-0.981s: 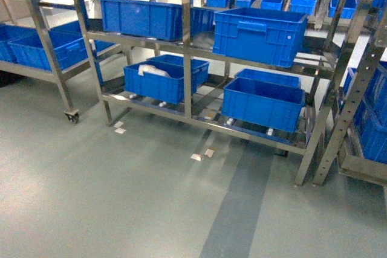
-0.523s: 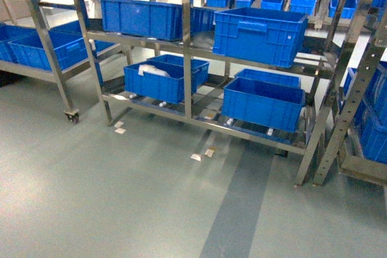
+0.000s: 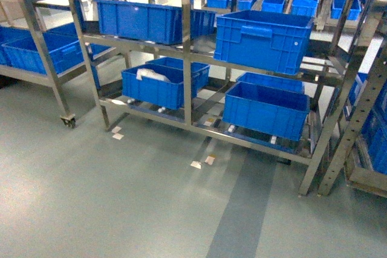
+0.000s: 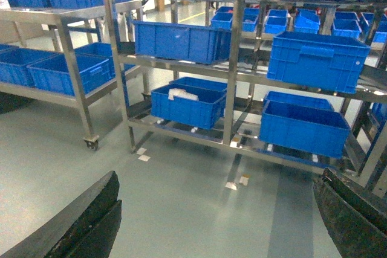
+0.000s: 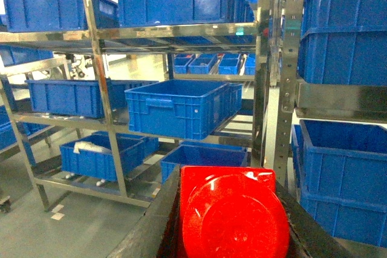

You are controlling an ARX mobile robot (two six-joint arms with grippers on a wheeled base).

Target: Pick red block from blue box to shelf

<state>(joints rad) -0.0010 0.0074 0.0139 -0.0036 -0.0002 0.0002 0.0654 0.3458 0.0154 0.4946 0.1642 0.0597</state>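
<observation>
The red block [image 5: 233,214] sits clamped between the right gripper [image 5: 230,222] jaws, filling the lower wrist view with its flat face toward the camera. The steel shelf [image 5: 181,30] stands ahead of it, tiers lined with blue crates [image 5: 178,108]. The left gripper [image 4: 211,222] hangs empty, jaws spread wide. The right arm alone carries the load, so delivery likely means reaching forward onto a rail.
</observation>
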